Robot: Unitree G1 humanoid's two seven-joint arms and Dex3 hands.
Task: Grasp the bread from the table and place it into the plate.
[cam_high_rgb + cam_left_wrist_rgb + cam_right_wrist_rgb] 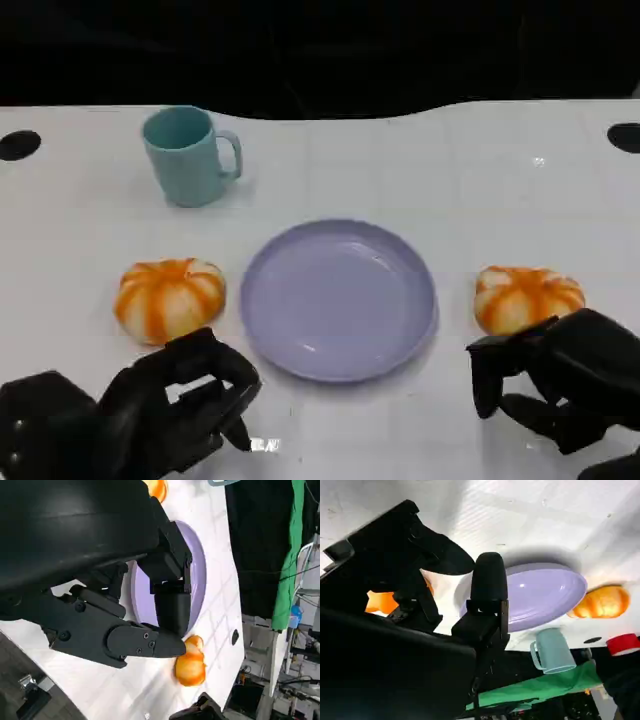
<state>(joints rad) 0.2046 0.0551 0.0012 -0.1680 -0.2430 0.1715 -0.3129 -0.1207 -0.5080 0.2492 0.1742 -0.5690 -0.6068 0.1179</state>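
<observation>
While a teal mug (190,155) stands at the back of the white bench (500,180), the left robot hand (175,400) hovers just below one bread roll (168,298), fingers loosely curled and holding nothing. An empty lilac plate (338,298) lies at centre. Right of it, a second roll (525,296) sits on the bench, the right robot hand (560,380) beside it, fingers closed, grasping nothing.

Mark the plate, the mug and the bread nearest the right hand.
plate (300,345), head view, bare near rim.
mug (183,160), head view, its side wall.
bread (523,293), head view, top of the loaf.
</observation>
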